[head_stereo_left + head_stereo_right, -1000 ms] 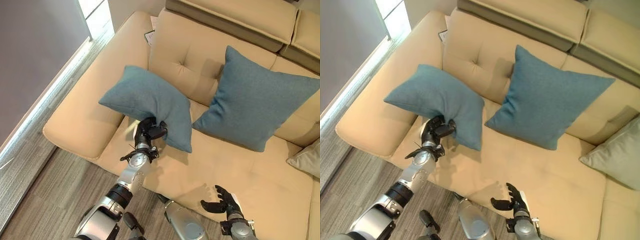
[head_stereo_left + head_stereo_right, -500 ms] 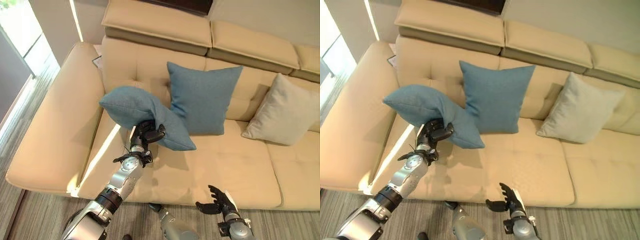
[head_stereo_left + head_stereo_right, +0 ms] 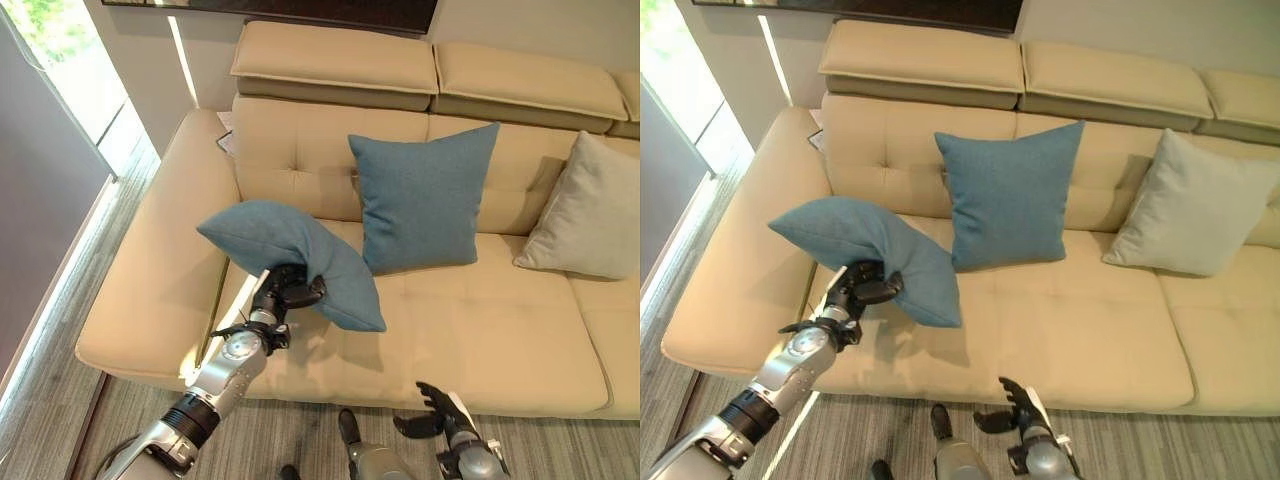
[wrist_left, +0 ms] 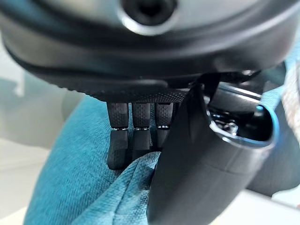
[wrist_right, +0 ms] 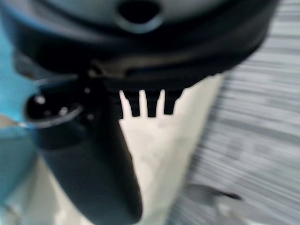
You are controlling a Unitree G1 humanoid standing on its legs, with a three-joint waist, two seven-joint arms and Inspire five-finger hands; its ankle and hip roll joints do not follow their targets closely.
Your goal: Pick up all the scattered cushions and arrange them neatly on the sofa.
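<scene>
My left hand [image 3: 285, 290] is shut on the lower edge of a teal cushion [image 3: 290, 252] and holds it up over the left seat of the beige sofa [image 3: 480, 340]. In the left wrist view the fingers [image 4: 133, 136] and thumb pinch the teal fabric [image 4: 79, 183]. A second teal cushion [image 3: 425, 195] leans upright against the backrest in the middle. A light grey cushion [image 3: 585, 210] leans at the right. My right hand [image 3: 440, 415] hovers low by the sofa's front edge, fingers relaxed and holding nothing.
The sofa's wide left armrest [image 3: 160, 260] lies beside the held cushion. Grey wood floor [image 3: 280, 430] runs along the front. A window and wall [image 3: 60, 120] stand at the left. The right half of the seat holds the light grey cushion.
The whole picture has shifted as the camera moved. My left hand keeps its hold on the teal cushion at about the same spot. The right hand stays low.
</scene>
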